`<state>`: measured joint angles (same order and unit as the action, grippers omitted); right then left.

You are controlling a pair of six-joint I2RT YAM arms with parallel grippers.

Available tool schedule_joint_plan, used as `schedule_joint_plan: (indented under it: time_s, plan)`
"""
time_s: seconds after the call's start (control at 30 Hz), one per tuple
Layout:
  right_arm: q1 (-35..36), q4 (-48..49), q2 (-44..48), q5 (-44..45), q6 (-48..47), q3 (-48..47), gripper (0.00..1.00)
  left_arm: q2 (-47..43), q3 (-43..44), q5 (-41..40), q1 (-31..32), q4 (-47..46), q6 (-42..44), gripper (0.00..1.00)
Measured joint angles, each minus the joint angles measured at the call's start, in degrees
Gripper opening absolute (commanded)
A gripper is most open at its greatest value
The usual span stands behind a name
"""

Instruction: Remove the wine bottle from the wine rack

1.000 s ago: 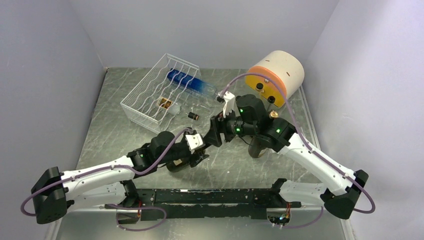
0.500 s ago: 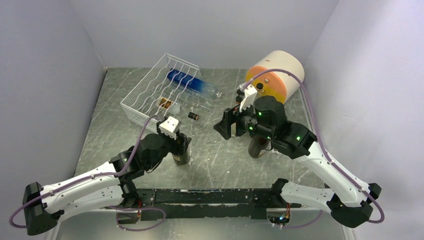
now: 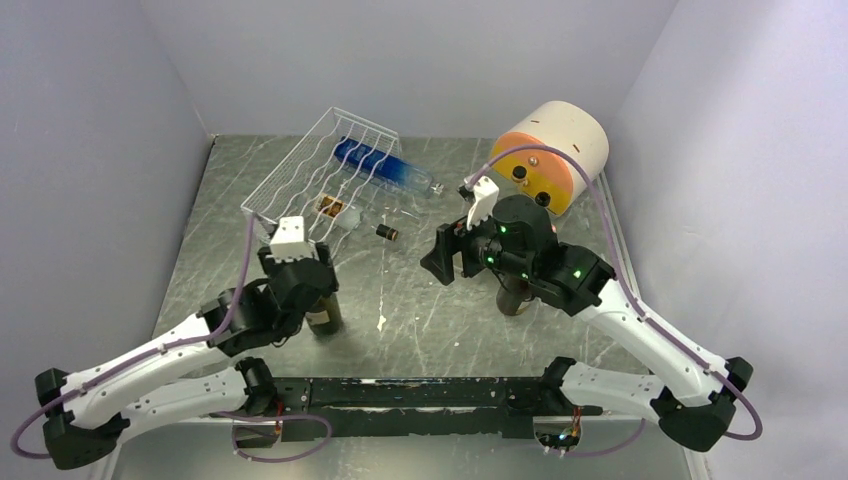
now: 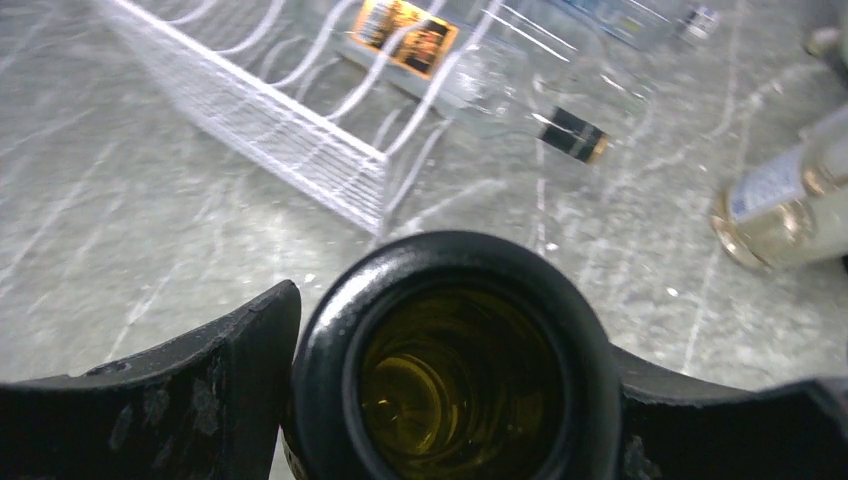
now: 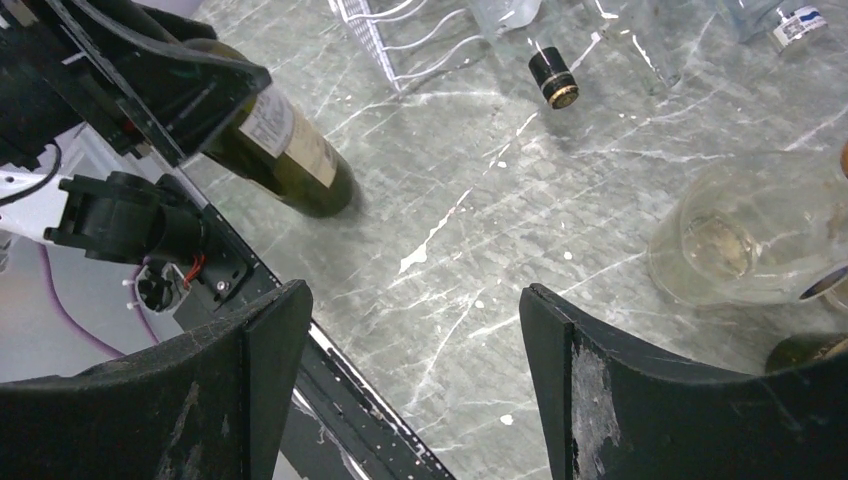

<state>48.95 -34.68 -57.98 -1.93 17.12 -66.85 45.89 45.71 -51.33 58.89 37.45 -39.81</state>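
Left hand [image 4: 456,395] gripping a dark wine bottle [image 5: 285,150] off the wine rack [image 3: 300,190]
The bottle is held in the air over the table [image 3: 430,312] just beside the rack's near corner, the hand clamping its wide body; the right hand [image 5: 410,340] is hanging wide and empty; a blue bottle [image 3: 385,168] and a clear bottle [image 3: 335,210] are lying in the rack.

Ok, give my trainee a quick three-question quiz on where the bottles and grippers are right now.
1. What colour is the bottle lying at the far end of the white wire rectangular rack?
2. True or false: the right gripper holds a bottle.
3. The left gripper is shut on: A) the rack B) the dark green glass wine bottle C) nothing.
Key: 1. Blue: the blue glass bottle. 2. False; it is open and empty. 3. B.
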Motion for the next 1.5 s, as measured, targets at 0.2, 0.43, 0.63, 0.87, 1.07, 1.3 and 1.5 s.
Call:
schedule_joint_plan:
  time_s: [0.2,0.43,0.63,0.87,1.07,1.3,1.5]
  plan:
    - [0.0,1.4,-1.7,-1.1,-0.9,0.0,0.81,-6.6,0.0,-5.7,-4.5,4.3,0.6,0.07]
    - [0.0,3.1,-5.3,-3.2,-1.9,0.0,0.81,-4.5,-0.1,0.9,-26.1,-8.4,16.3,0.07]
    - [0.0,4.7,-7.6,-4.8,-2.1,0.0,0.81,4.0,0.0,13.7,-48.1,-17.4,23.5,0.07]
    - [0.0,6.3,-12.2,-6.5,-2.4,-0.4,0.81,11.0,0.9,20.3,-66.1,-29.1,25.8,0.07]
    - [0.0,8.4,-17.0,-7.9,-2.7,-1.2,0.81,17.9,1.5,22.6,-72.5,-38.1,27.3,0.07]
    - [0.0,9.6,-23.3,-8.3,-3.3,-4.9,0.81,19.6,-0.7,25.6,-75.8,-48.5,28.9,0.07]
    - [0.0,10.0,-26.6,-8.8,-3.5,-7.0,0.81,19.5,-2.2,26.9,-75.9,-51.9,30.4,0.1]
